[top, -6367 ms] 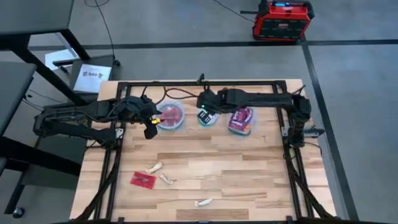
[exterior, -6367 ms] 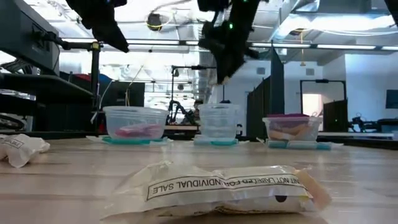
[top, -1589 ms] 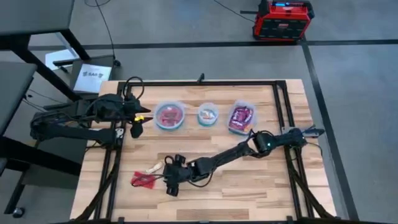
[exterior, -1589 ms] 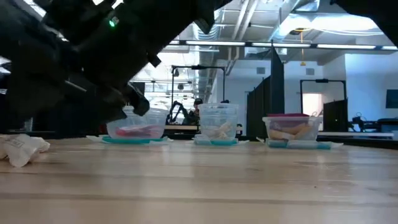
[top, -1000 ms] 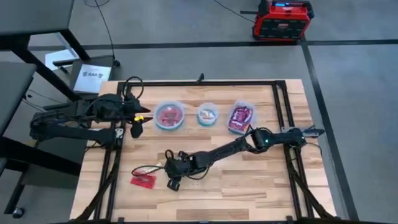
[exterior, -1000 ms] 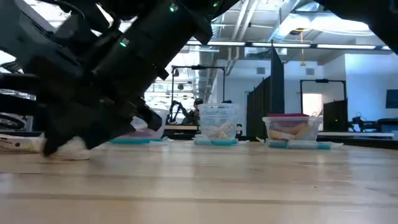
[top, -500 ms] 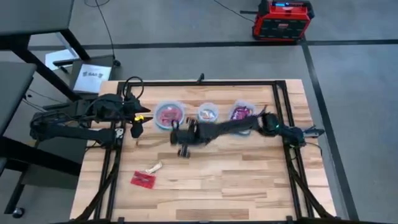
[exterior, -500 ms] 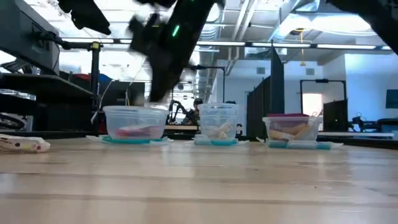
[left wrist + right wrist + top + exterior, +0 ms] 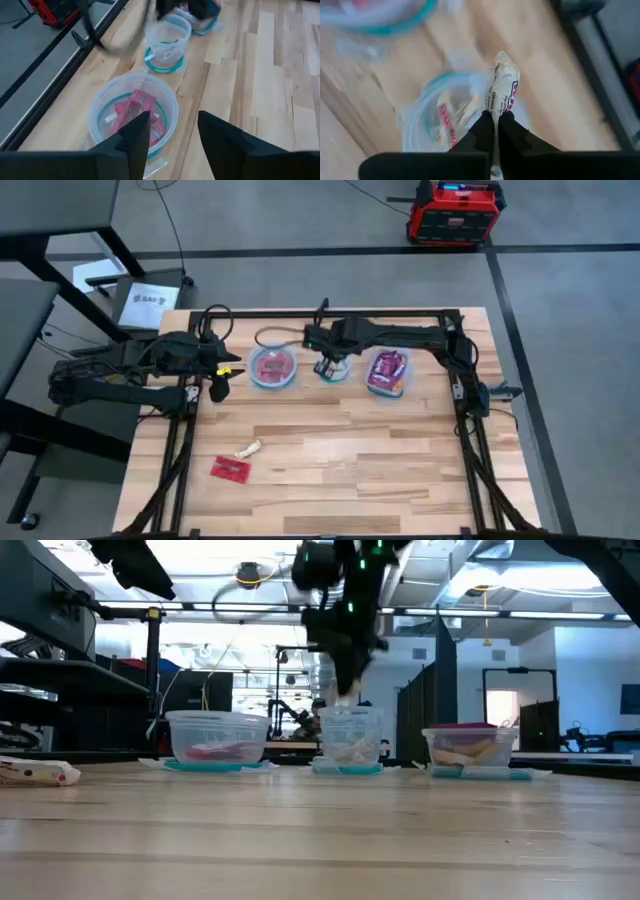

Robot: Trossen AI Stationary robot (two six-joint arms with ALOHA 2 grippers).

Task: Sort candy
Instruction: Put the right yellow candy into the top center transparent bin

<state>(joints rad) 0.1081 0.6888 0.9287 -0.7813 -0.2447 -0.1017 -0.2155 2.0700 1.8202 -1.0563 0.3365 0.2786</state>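
Note:
My right gripper [image 9: 496,120] is shut on a white candy stick [image 9: 501,92] above the small round middle container [image 9: 333,369], which holds more white sticks. My left gripper [image 9: 172,132] hovers open beside the larger round container [image 9: 132,112] of red candy packets. A rectangular container [image 9: 386,371] with purple and red candy stands to the right. A white stick [image 9: 247,449] and a red packet [image 9: 230,469] lie flat on the table near its near left corner. My right gripper pinches one end of the white stick [image 9: 495,111] between its two fingertips, coming from above and pointing down. The rest of the stick reaches past the fingertips, lifted clear, over the middle container's opening [image 9: 445,125].
The three containers stand in a row near the table's far edge. A black metal frame [image 9: 190,430] runs around the tabletop. The bare wood in the middle and at the near right [image 9: 380,470] is free room.
My right gripper has lifted a white stick off the table at the near left. It has carried it up and toward the far edge to above the middle container, staying shut on it.

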